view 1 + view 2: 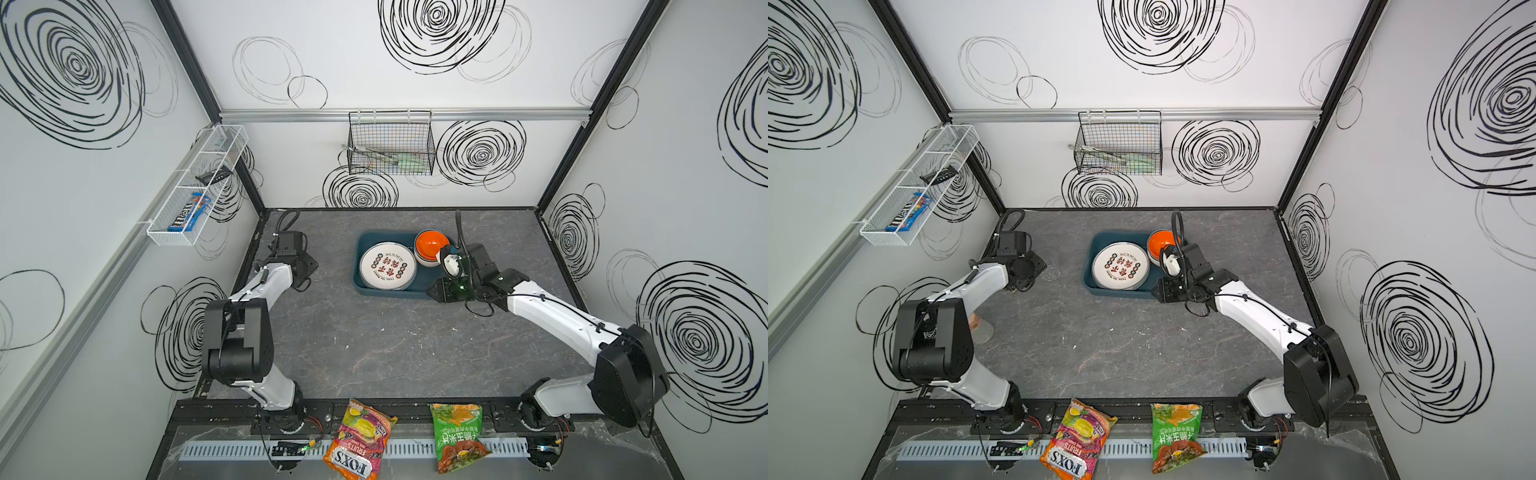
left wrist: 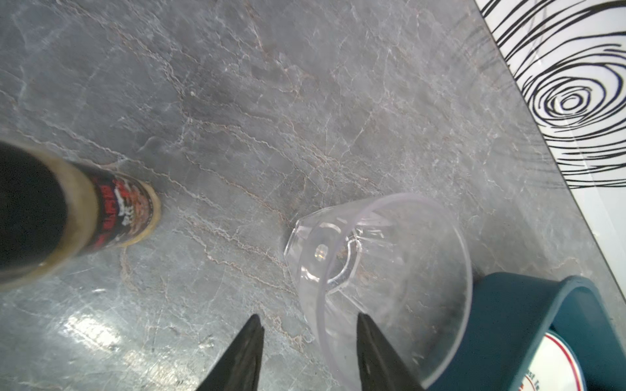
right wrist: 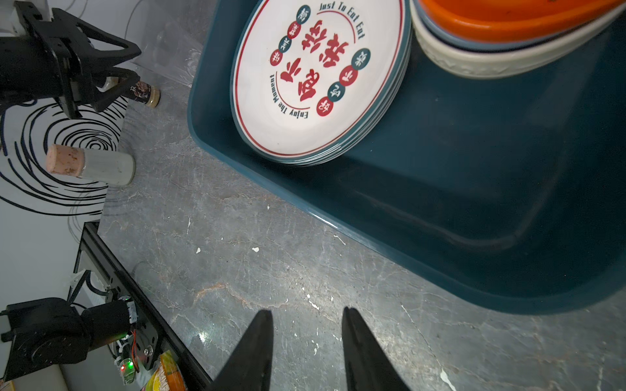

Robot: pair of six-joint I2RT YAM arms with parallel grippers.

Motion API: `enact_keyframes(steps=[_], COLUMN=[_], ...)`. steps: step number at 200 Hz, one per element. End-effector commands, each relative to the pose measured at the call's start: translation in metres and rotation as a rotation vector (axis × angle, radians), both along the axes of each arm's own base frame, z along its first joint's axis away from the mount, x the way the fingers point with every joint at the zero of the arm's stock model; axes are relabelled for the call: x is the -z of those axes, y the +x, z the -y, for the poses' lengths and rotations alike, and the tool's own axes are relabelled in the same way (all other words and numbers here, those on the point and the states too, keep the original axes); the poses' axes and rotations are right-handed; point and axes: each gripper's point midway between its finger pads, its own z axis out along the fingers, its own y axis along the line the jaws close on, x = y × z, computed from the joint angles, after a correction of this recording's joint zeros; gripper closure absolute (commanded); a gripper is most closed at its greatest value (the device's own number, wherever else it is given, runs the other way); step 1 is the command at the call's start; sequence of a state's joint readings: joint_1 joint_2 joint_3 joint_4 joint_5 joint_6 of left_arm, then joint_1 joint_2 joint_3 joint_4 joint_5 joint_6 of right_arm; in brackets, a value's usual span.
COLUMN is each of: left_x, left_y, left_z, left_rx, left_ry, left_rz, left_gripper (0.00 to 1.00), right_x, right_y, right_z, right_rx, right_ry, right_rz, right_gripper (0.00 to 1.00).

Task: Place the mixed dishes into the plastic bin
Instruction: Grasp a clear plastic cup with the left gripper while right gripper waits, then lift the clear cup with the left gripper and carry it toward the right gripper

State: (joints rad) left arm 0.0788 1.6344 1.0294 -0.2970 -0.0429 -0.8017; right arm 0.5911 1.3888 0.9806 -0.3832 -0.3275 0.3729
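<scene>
The left tool (image 2: 308,316) has its two dark fingers moderately apart. The near wall of a clear faceted cup (image 2: 372,264) stands in the gap between them, and neither finger visibly presses on it. The cup sits on the grey marbled table (image 1: 374,345), mouth up as far as can be judged, just beside the outer corner of the dark teal plastic bin (image 2: 508,321) and outside it. A small dark-capped spice jar (image 2: 125,210) stands on the table on the cup's other side, a little apart from it.

The right tool (image 3: 306,310) has its fingers a narrow way apart with nothing between them. It hangs over bare table just outside the bin's wall.

Inside the bin, a stack of round white plates (image 3: 318,78) with red characters and a teal rim lies flat at one end. Beside it, an orange bowl (image 3: 508,17) is nested in a bluish bowl and a cream bowl (image 3: 491,61). The rest of the bin's floor is bare. A cork-topped jar (image 3: 91,166) stands on the table near the left wall, well apart from the bin.
</scene>
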Motion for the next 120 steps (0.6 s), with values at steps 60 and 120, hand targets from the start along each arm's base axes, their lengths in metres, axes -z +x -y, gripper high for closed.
enact_keyframes(steps=[60,120], left_x=[0.000,-0.016], left_y=[0.010,0.005], left_z=[0.003,0.012], left_rx=[0.016,0.074], left_ry=[-0.027,-0.060], left_rz=[0.028,0.074], left_gripper=[0.79,0.94], right_x=[-0.003,-0.007], right_y=[0.002,0.005], right_z=[0.000,-0.002], right_rx=[0.009,0.017], right_ry=[-0.006,-0.001], right_rz=[0.016,0.015], right_gripper=[0.62,0.62])
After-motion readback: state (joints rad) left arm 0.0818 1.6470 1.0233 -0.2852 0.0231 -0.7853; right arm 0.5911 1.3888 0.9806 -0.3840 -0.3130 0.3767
